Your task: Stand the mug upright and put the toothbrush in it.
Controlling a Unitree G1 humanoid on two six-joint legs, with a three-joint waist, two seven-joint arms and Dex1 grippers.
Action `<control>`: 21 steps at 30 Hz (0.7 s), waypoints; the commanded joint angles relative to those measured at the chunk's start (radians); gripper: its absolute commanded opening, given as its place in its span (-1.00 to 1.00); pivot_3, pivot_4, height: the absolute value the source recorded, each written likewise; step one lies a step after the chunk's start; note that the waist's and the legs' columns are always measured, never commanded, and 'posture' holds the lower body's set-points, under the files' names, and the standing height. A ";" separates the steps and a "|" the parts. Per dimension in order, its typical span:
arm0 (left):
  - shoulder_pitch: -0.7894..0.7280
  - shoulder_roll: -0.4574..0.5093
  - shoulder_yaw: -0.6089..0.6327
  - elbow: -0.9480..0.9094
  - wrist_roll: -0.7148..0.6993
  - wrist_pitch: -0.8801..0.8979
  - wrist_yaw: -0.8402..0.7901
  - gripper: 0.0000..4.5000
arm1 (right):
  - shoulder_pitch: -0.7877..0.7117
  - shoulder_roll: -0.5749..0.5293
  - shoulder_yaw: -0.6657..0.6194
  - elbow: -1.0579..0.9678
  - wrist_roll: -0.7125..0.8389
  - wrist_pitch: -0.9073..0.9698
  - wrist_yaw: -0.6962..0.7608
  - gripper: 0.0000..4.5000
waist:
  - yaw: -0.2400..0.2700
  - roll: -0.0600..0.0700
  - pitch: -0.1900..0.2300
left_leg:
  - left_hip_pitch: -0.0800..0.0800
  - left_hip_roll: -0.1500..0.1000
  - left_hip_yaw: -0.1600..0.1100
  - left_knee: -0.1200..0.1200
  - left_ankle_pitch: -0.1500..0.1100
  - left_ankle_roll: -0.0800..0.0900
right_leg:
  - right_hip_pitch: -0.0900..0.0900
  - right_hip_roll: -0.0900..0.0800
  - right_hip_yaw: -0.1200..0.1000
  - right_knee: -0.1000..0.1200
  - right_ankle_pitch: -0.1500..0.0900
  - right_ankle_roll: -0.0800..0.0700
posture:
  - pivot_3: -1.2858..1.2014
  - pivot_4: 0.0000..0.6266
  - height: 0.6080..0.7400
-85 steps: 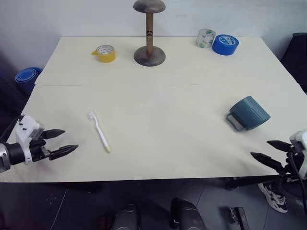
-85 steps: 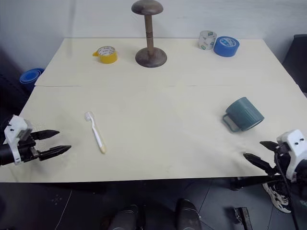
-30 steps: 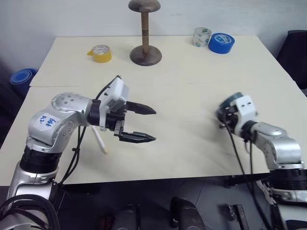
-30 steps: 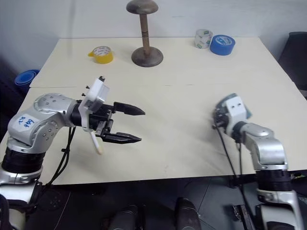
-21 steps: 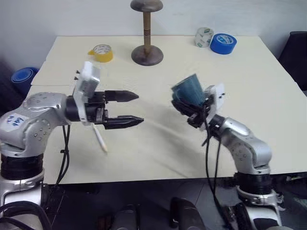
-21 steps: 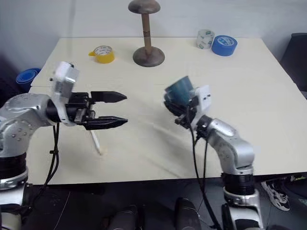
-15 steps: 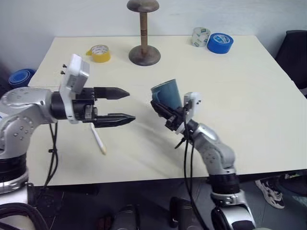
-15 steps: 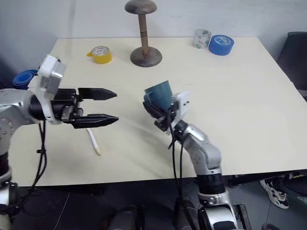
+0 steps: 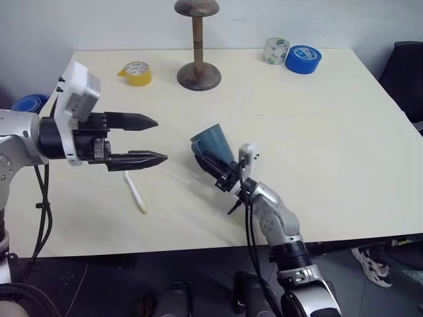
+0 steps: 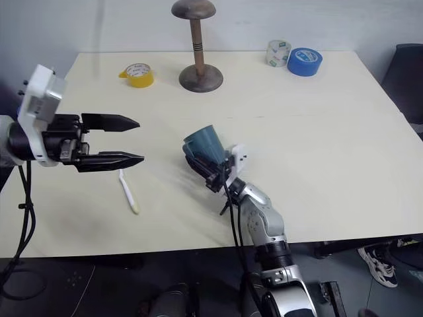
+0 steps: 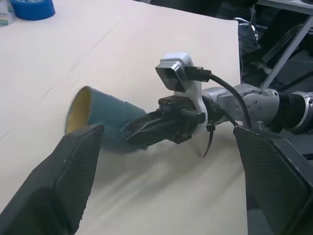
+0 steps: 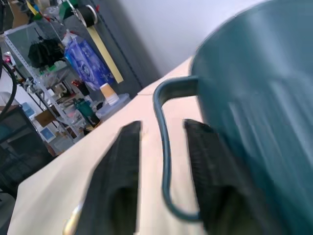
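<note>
The right gripper (image 9: 221, 170), jaws slack either side of the handle, has the tilted mug (image 9: 210, 142) mid-tabletop, so it could slip and roll, while the left gripper (image 9: 151, 139) hangs wide open and empty above the toothbrush (image 9: 135, 191).

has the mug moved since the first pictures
Yes. The mug has gone from the table's right side toward its middle, now roughly in front of the wooden stand, at the right pincer.

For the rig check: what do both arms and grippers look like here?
Both arms are silver-grey metal with black joints and loose black cables. Each wrist bears a white box-shaped camera mount. The left gripper and the right gripper each have two tapered black fingers.
</note>
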 commanded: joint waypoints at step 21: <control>0.078 0.047 0.037 0.050 0.055 -0.110 -0.095 1.00 | -0.123 -0.401 0.293 -0.443 -0.270 0.319 -0.010 0.98 | -0.001 0.000 0.001 | -0.003 0.004 0.010 -0.001 0.000 -0.001 | -0.013 0.004 0.010 0.006 -0.001 -0.002 | 0.03 -0.52 1.00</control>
